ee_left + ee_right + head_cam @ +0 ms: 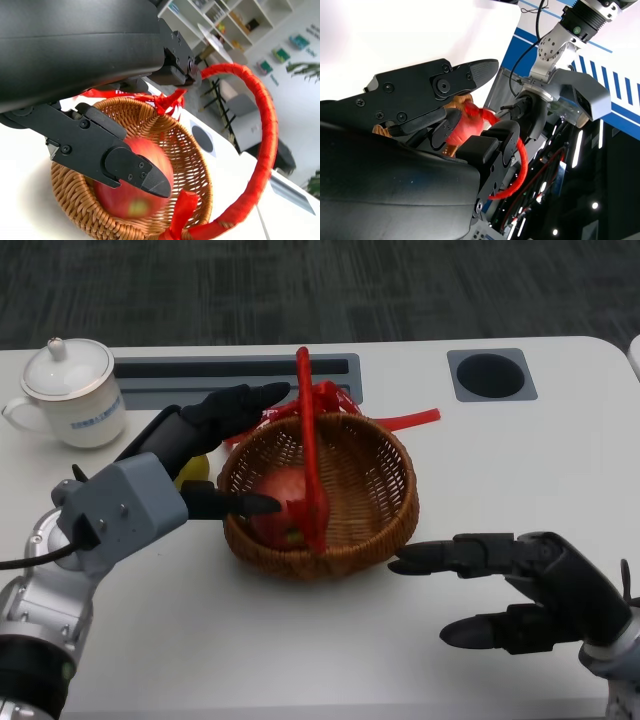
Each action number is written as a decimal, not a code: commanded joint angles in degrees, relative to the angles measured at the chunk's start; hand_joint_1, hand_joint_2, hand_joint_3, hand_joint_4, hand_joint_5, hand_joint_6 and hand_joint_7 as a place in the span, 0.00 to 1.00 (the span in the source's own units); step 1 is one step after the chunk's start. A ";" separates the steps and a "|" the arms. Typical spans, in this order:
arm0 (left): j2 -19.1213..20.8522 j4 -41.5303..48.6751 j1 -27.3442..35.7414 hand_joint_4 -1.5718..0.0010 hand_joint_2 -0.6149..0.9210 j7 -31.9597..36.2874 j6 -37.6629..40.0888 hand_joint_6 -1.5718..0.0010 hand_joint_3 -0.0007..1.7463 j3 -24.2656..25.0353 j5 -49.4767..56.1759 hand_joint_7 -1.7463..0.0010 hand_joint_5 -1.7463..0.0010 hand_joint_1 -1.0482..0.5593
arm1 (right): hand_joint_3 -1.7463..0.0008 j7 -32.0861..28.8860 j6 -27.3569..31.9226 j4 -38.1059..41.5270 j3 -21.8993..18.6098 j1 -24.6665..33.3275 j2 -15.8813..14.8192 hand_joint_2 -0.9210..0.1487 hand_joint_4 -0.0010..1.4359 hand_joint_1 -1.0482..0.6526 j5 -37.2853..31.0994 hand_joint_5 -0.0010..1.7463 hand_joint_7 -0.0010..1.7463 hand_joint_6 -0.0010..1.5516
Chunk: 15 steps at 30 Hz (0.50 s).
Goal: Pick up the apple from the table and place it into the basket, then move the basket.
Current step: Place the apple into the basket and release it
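Apple [283, 505] inside basket [385, 490], on its floor, left of red handle [308, 440]. Basket on white tabletop [520, 460]. Left robot hand [215, 455] at basket's left rim, fingers spread wide, holding nothing. Right robot hand [500, 590] right of basket, near rim, fingers apart, empty. Lidded cup [70, 390] well left of basket.

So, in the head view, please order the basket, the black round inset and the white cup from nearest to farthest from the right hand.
From the right hand:
1. Basket, just beside its fingertips, toward the table's middle.
2. Black round inset, at the far edge, right side.
3. White cup, at the far left corner.
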 commanded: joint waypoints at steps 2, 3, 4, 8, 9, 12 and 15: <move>2.70 -2.90 -0.45 0.99 0.93 -4.39 1.01 0.91 0.00 0.05 -1.33 1.00 1.00 0.21 | 1.00 1.75 0.40 -4.17 -0.96 -2.40 -2.28 0.00 0.55 0.31 4.02 0.00 0.00 0.43; 3.19 -3.82 -0.21 1.00 0.93 -4.94 1.36 0.92 0.00 0.18 -1.37 1.00 1.00 0.19 | 1.00 2.37 1.03 -5.09 -1.01 -2.90 -2.55 0.00 0.55 0.31 5.02 0.00 0.00 0.43; 3.63 -4.82 0.10 1.00 0.93 -5.36 1.82 0.92 0.01 0.36 -1.49 1.00 1.00 0.17 | 1.00 2.93 1.60 -5.89 -1.04 -3.43 -2.83 0.01 0.55 0.31 5.83 0.00 0.00 0.43; 4.61 -7.98 1.64 0.99 0.96 -6.54 2.68 0.92 0.01 1.57 -3.30 1.00 1.00 0.11 | 1.00 3.96 3.40 -9.08 -1.02 -5.00 -3.95 0.02 0.55 0.32 7.14 0.00 0.00 0.43; 4.77 -8.58 2.13 0.99 0.96 -6.76 2.48 0.92 0.01 1.86 -3.84 0.99 1.00 0.11 | 1.00 4.33 3.88 -10.02 -0.91 -5.21 -4.10 0.02 0.54 0.32 7.52 0.00 0.00 0.43; 5.31 -10.84 3.86 0.97 0.94 -7.18 2.39 0.90 0.00 2.44 -4.80 0.99 0.99 0.15 | 1.00 5.13 4.98 -12.52 -0.55 -5.91 -4.57 0.03 0.53 0.34 7.83 0.00 0.00 0.42; 5.98 -13.85 6.18 0.96 0.94 -7.67 2.93 0.88 0.00 2.88 -5.50 0.99 0.99 0.17 | 1.00 5.48 5.27 -13.51 -0.17 -7.45 -5.07 0.04 0.52 0.35 6.67 0.00 0.00 0.41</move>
